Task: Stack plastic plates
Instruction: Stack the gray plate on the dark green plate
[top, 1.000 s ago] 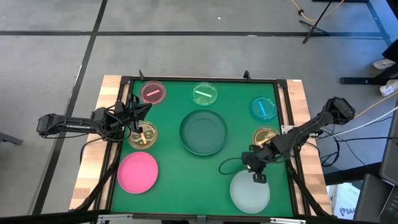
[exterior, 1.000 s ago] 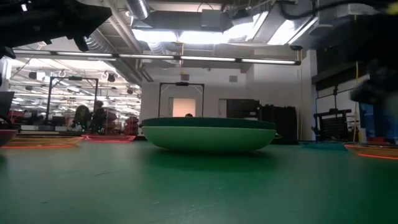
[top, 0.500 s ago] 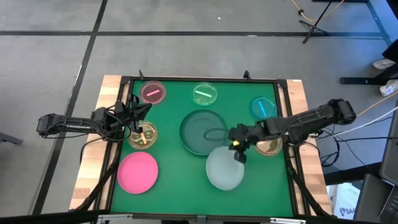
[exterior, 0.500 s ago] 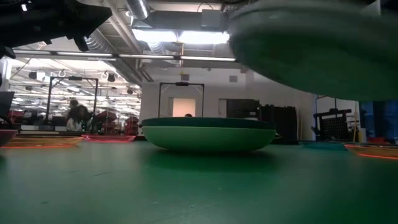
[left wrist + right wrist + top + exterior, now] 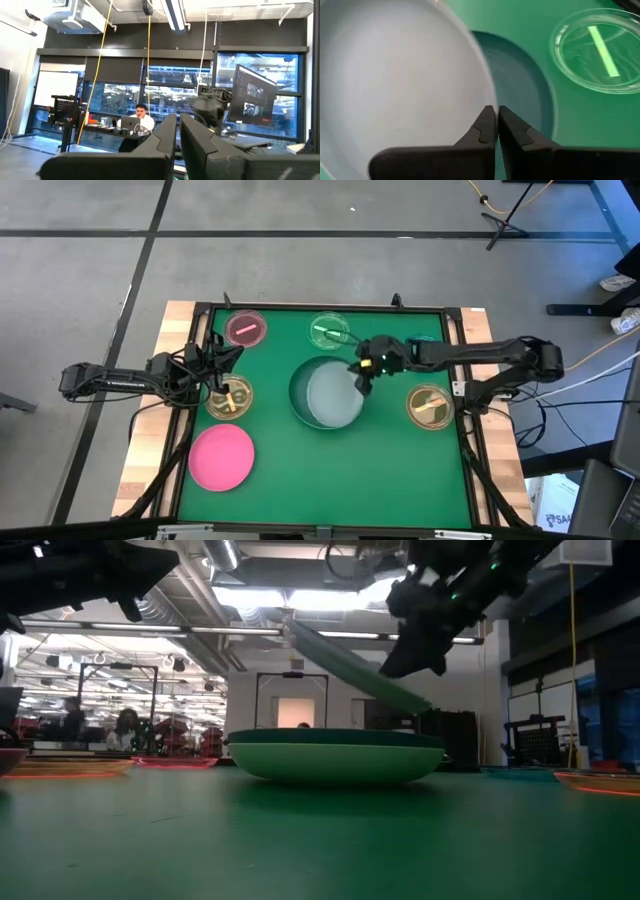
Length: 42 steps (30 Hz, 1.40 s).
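Note:
The whitish plate (image 5: 330, 393) hangs tilted over the dark green plate (image 5: 300, 405), which rests on its base at the mat's centre. My right gripper (image 5: 362, 376) is shut on the whitish plate's right rim; in the low view the plate (image 5: 350, 668) slopes above the dark green plate (image 5: 335, 755). My left gripper (image 5: 177, 127) is shut and waits raised near the left edge, by an amber dish (image 5: 230, 397). The pink plate (image 5: 222, 457) lies near left. My right gripper pinches the whitish plate's rim (image 5: 489, 97) between its two fingers, one above the rim and one below. It reaches in from the table's right side, slanting down. The plate is lifted clear and tilted, its held right edge (image 5: 425, 705) lower than its left edge.
Clear dishes lie along the far side: pink-tinted (image 5: 246, 329), green-tinted (image 5: 329, 331) and blue (image 5: 428, 355), the last partly under my right arm. A second amber dish (image 5: 428, 406) sits at the right. The near right part of the green mat (image 5: 400, 480) is bare.
My right gripper has lifted the whitish plate off the mat's near right corner and carried it toward the far left, over the dark green plate at the centre. The plate now hangs tilted above that plate. The left arm has kept still.

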{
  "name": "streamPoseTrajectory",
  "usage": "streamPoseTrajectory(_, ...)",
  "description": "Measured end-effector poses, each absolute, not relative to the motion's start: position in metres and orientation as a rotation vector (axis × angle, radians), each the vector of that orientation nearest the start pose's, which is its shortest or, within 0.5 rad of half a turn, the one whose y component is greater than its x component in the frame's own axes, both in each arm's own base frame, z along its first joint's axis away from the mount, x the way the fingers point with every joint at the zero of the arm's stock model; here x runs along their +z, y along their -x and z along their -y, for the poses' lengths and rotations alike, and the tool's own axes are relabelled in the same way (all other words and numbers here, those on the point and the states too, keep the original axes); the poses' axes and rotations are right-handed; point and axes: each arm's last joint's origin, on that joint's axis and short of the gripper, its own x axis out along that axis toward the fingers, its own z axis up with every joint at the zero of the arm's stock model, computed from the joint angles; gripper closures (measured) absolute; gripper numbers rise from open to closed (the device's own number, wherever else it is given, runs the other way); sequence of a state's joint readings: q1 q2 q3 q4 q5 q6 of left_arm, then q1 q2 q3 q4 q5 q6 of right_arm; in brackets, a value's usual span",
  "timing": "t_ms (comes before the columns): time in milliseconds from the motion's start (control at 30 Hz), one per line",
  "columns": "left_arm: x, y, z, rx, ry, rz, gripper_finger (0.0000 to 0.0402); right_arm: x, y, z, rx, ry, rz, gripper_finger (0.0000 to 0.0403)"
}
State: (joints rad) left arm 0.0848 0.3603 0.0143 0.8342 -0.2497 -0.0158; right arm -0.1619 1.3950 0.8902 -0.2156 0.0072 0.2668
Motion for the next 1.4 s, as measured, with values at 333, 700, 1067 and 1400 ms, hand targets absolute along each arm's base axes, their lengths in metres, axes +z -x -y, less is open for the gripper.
streamPoseTrajectory(333,0.216,-0.107,-0.016,0.323,0.056,0.501,0.0384,0.203,-0.3,0.08,-0.302,-0.352,-0.733,0.0401)
streamPoseTrajectory(700,0.216,-0.107,-0.016,0.323,0.056,0.503,0.0384,0.177,-0.311,0.081,-0.26,-0.369,-0.793,0.04)
streamPoseTrajectory(1067,0.216,-0.107,-0.016,0.323,0.056,0.504,0.0384,0.178,-0.312,0.081,-0.259,-0.365,-0.774,0.04)
streamPoseTrajectory(1400,0.216,-0.107,-0.016,0.323,0.056,0.504,0.0384,0.178,-0.312,0.081,-0.26,-0.365,-0.775,0.04)
